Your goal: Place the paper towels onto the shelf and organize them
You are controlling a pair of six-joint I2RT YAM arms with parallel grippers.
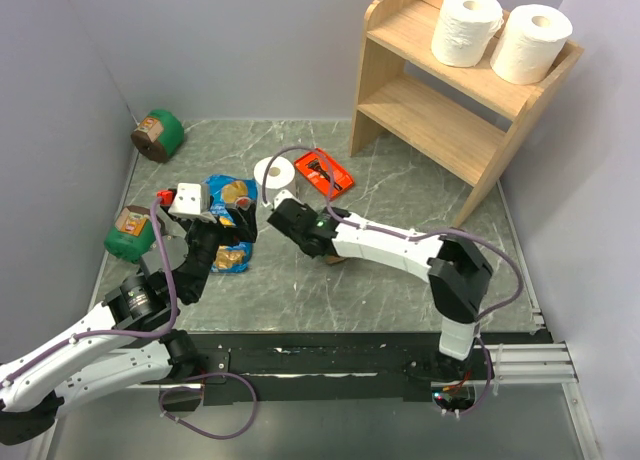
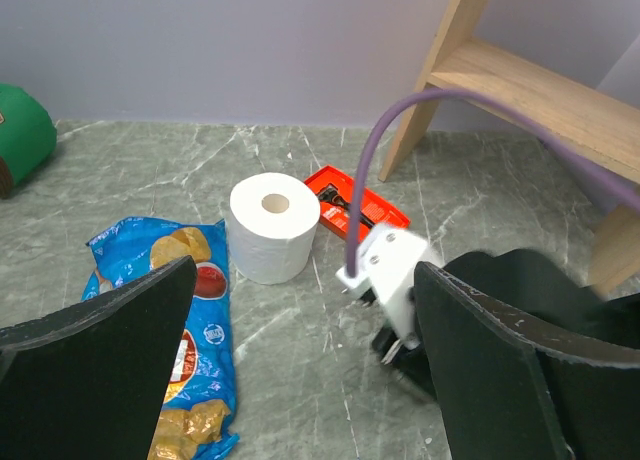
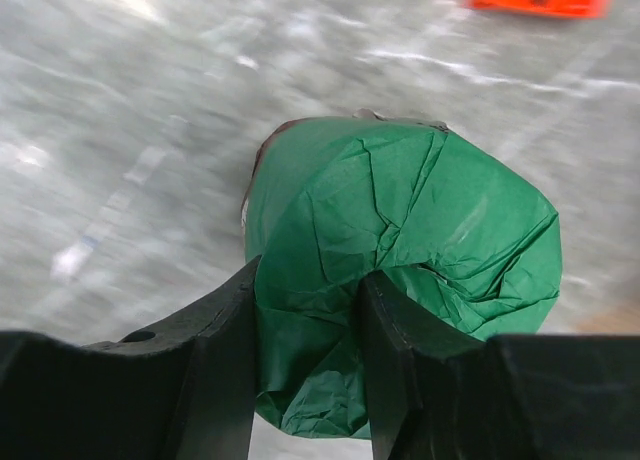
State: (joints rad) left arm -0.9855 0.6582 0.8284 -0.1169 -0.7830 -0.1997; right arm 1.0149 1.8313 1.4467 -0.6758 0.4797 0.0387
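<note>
While two paper towels (image 1: pixel 466 27) (image 1: pixel 531 43) stand side by side on the top tier of the shelf (image 1: pixel 425 115), the third paper towel (image 2: pixel 274 225) stands upright on the counter (image 2: pixel 150 170), just beside an orange packet (image 2: pixel 355 202). The left fingers (image 2: pixel 110 350) are spread, empty. The right fingers (image 3: pixel 220 340) appear to pinch the wrapper of a green canister (image 3: pixel 400 250).

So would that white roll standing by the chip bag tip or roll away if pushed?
Probably it slides first: the paper towel roll stands on its flat end, wide for its height. Tipped onto its side, it would likely roll. It looks soft and light, so squeezing may dent it.
</note>
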